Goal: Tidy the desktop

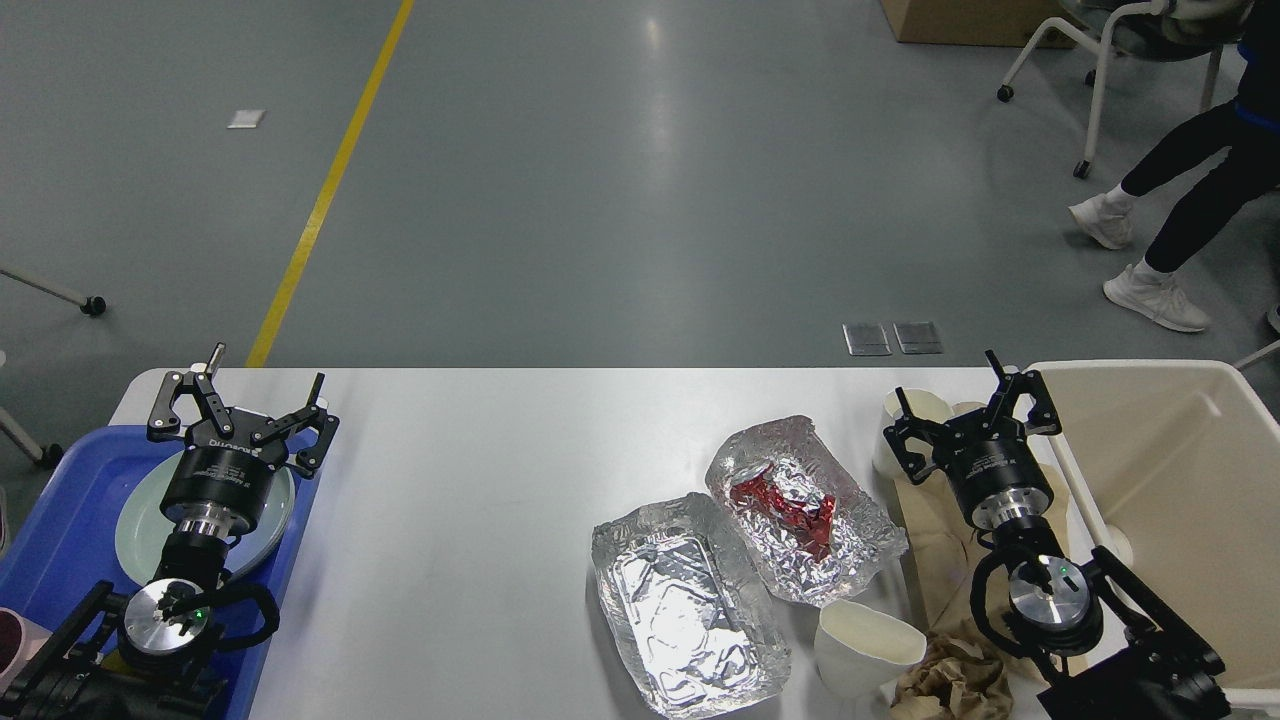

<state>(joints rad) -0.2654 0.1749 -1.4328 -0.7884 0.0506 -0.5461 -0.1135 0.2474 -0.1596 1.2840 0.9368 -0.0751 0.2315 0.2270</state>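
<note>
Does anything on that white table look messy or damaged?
Yes. A crumpled foil tray holds a crumpled red wrapper, a second dented foil tray sits empty beside it, and wrinkled brown paper lies bunched at the near edge of the white desktop.

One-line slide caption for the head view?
Both grippers, left and right, hover open over a desktop holding foil trays, cups and crumpled paper.
</note>
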